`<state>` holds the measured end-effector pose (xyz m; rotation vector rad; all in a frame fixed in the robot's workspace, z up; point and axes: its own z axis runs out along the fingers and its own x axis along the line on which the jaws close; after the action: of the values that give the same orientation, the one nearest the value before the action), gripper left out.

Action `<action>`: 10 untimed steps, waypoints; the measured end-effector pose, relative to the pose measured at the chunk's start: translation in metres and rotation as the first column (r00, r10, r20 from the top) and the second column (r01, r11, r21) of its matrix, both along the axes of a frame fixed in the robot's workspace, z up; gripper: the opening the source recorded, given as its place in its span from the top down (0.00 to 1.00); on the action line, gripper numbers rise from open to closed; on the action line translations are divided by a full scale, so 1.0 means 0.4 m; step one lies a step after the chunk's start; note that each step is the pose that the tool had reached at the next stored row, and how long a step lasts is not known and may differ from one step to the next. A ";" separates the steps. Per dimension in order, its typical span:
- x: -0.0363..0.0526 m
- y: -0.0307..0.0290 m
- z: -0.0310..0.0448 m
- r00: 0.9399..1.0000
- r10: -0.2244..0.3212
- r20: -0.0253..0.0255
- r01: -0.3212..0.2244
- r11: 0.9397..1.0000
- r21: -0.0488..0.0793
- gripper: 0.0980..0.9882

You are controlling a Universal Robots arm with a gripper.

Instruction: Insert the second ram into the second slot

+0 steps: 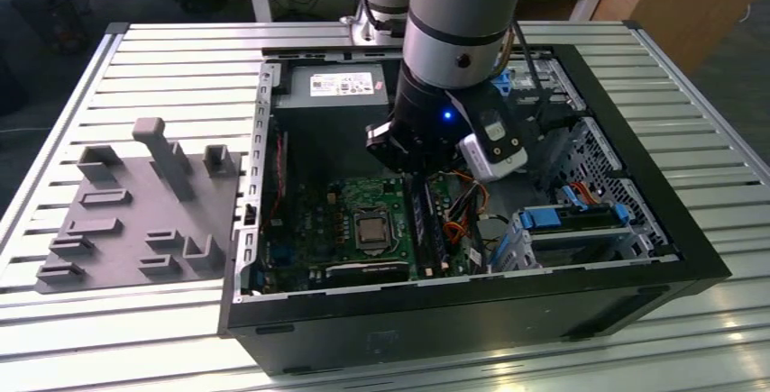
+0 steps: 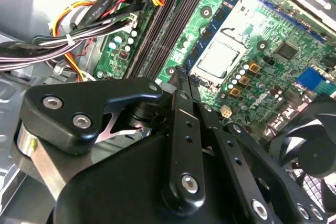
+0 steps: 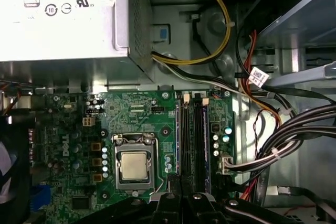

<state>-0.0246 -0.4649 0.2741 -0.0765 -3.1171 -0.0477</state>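
The gripper (image 2: 181, 77) is hanging inside the open computer case (image 1: 673, 239), low over the memory slots (image 3: 185, 140) beside the processor socket (image 3: 134, 165). Its fingers are sitting drawn together, with one end of a memory stick between them. The second ram (image 3: 203, 140) is standing on edge over the slot nearer to that socket, with one end held in the gripper.

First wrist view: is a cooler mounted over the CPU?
No, the CPU lies bare on the motherboard, its metal lid exposed with nothing mounted over it.
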 end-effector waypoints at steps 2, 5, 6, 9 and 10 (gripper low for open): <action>0.000 0.000 -0.003 1.000 0.000 0.000 0.000 1.000 0.000 0.98; 0.000 0.000 -0.015 1.000 0.000 0.000 0.000 1.000 0.000 0.98; 0.000 0.000 -0.034 0.999 0.034 -0.002 -0.034 0.999 0.000 0.98; 0.001 0.000 -0.047 0.999 0.048 -0.003 -0.048 0.999 0.006 0.98; 0.001 0.000 -0.048 0.999 0.048 -0.003 -0.048 0.999 0.008 0.98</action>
<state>-0.0241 -0.4649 0.2550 -0.0015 -3.1137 -0.0583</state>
